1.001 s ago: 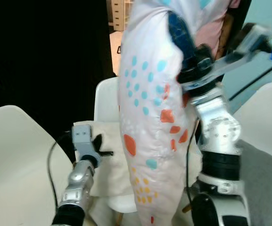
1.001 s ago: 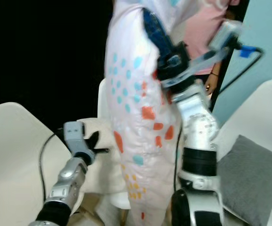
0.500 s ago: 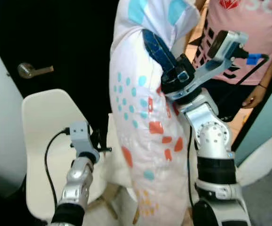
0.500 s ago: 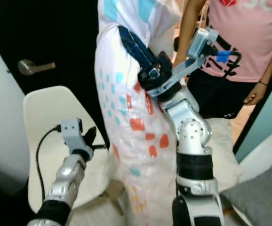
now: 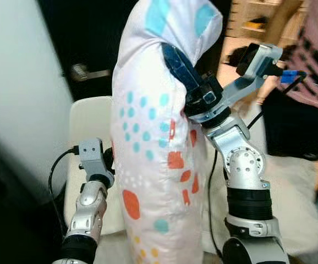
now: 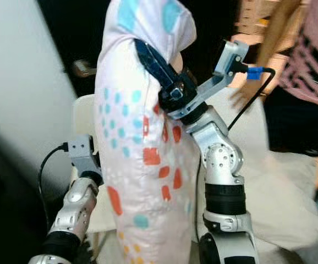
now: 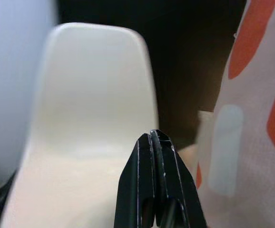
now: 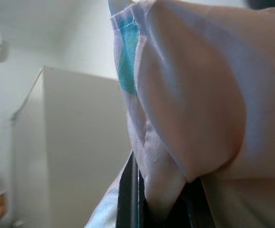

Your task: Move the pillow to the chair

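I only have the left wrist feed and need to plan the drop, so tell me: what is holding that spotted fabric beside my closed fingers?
Observer: The right gripper, raised high, is shut on the pillow near its top.
Operator: Is the pillow resting on the chair?
Observer: It hangs upright in front of the white chair; I cannot tell if it touches.
Operator: Anyone nearby?
Observer: A person in a pink shirt stands off to the right.
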{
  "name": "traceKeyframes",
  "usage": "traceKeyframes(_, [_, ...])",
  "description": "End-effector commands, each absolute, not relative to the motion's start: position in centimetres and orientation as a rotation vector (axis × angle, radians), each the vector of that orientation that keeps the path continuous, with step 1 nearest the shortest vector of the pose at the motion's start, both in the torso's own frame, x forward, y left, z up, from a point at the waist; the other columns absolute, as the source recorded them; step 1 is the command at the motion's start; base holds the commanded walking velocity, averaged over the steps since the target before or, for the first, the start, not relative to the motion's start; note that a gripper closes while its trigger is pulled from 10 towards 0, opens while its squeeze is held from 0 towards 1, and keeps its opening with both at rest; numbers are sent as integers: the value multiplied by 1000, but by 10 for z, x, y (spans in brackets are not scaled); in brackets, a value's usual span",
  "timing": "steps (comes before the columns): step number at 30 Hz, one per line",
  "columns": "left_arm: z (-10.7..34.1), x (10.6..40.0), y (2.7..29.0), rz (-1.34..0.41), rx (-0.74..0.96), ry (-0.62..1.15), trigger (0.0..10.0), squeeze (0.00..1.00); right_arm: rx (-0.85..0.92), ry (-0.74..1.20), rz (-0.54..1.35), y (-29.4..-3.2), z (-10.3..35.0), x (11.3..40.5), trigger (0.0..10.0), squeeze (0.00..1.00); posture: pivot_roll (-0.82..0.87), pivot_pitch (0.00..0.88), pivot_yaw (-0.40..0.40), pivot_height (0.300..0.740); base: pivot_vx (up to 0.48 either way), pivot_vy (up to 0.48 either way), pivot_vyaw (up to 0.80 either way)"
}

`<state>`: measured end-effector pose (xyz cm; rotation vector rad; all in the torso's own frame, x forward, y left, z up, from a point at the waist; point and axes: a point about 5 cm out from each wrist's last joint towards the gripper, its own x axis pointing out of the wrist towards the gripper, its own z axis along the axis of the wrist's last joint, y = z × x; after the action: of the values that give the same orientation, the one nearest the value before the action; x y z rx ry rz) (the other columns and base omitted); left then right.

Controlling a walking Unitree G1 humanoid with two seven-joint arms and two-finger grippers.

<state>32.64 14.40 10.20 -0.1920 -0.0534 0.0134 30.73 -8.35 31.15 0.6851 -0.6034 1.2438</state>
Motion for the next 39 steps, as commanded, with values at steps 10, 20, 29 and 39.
traceKeyframes(10, [107, 327, 156, 30, -147, -76, 10000, 0, 691, -636, 1284, -70, 316, 307, 10000, 0, 143, 0, -12, 740, 0, 0, 800])
traceKeyframes(20, [109, 325, 146, -1, -141, -84, 10000, 0, 607, -550, 1112, -70, 303, 326, 10000, 0, 146, 0, -2, 740, 0, 0, 643])
traceKeyframes(29, [109, 324, 145, -20, -132, -80, 10000, 0, 584, -466, 1021, -69, 289, 337, 10000, 0, 142, 0, 5, 740, 0, 0, 0])
traceKeyframes(39, [108, 322, 138, -48, -158, -79, 10000, 0, 565, -439, 984, -72, 284, 341, 10000, 0, 128, 0, 5, 740, 0, 0, 0])
